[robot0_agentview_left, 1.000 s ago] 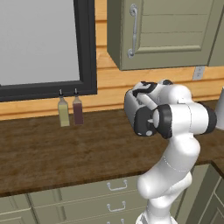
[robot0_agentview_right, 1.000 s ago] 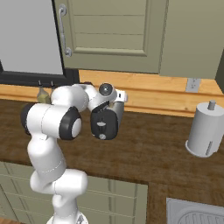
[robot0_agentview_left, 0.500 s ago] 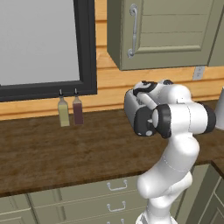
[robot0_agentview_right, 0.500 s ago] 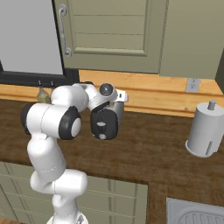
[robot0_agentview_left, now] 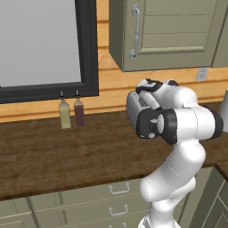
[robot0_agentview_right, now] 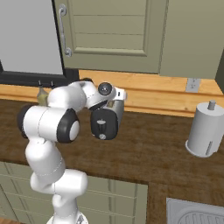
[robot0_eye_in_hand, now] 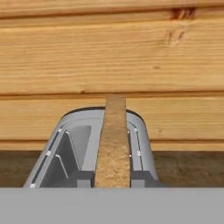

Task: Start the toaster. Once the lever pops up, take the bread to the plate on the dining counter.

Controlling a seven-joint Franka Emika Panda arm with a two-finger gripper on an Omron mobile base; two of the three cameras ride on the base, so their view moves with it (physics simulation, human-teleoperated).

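The bread (robot0_eye_in_hand: 113, 144) stands on edge in a slot of the toaster (robot0_eye_in_hand: 70, 153), its crust rising above the rim in the hand view, so by my reading the slice is not yet lifted and the carry to the plate is all left to do; whether the toasting is finished I cannot tell, since the lever on the black end panel is too small to judge; the toaster (robot0_agentview_right: 105, 122) sits on the dark wood counter (robot0_agentview_right: 153, 148) towards its back edge, near the plank wall (robot0_eye_in_hand: 109, 52); the arm is folded high, its forearm reaching level over the counter so that the wrist hangs just over the toaster; the camera looks along the slice from close above; the finger tips show at the bottom of the hand view, apart, one on each side of the bread.
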